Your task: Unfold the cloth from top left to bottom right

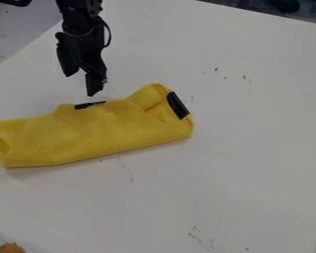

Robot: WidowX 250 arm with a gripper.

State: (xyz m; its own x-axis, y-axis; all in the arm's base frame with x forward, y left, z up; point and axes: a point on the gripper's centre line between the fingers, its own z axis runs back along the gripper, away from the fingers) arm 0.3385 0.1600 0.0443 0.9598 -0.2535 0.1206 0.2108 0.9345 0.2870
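The black gripper [81, 83] is seen above the far side of the white table [253, 133], pointed downward. Its 2 fingers are parted by a moderate gap, and nothing is held between them. The folded yellow cloth [88, 136] is laid just below the fingertips in the view, apart from them, and is stretched from their lower left to their lower right. On it 2 black patches are seen: 1 small patch [90, 105] at the upper edge, directly under the fingertips, and 1 larger patch [177, 105] at the end to their right. Dark marks are scattered on the table, below and to the right of the fingers.
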